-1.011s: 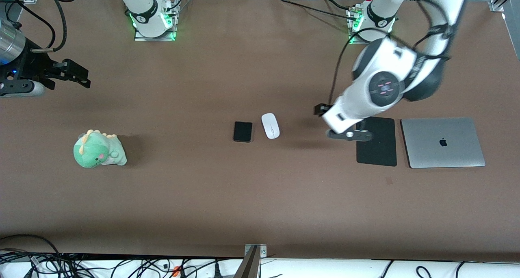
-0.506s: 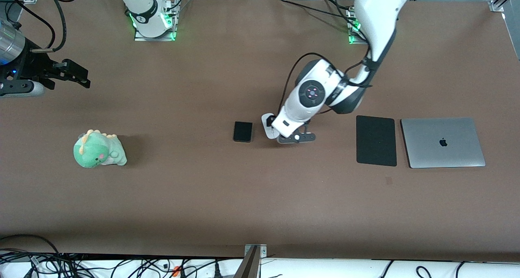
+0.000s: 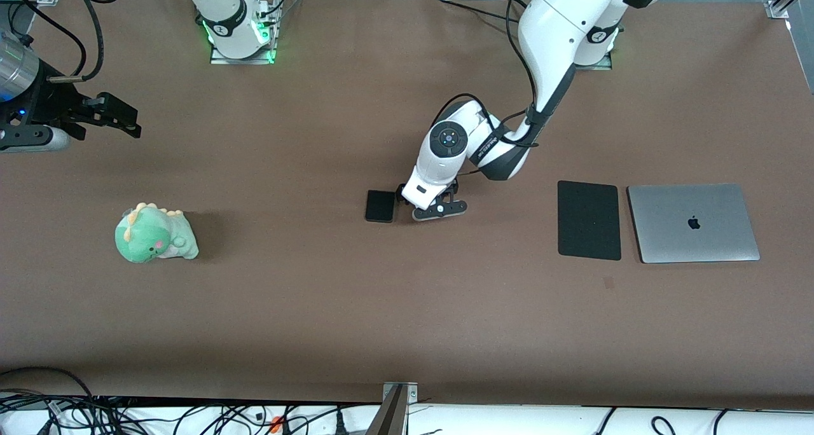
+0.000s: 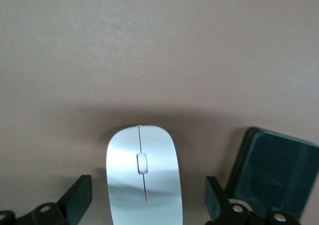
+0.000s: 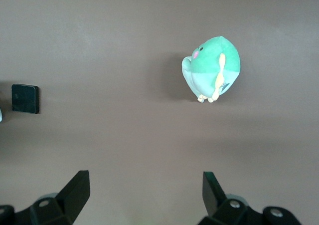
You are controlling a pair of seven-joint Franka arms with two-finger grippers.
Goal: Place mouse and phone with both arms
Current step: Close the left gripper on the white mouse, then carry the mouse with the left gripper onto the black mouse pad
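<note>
Robotics lab. Two white arms [image 3: 547, 34] bolted on green-lit bases [image 3: 241, 41] along the frame's top edge, brown tabletop [image 3: 407, 320], aluminium framing at the upper corners, cable tangle [image 3: 191, 416] along the bottom edge. Test-bench setup, not an office.

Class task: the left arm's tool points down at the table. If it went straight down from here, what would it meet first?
Most likely the mouse: the left tool hangs open over it, one finger on each side. The phone lies just beside it, outside that line.
</note>
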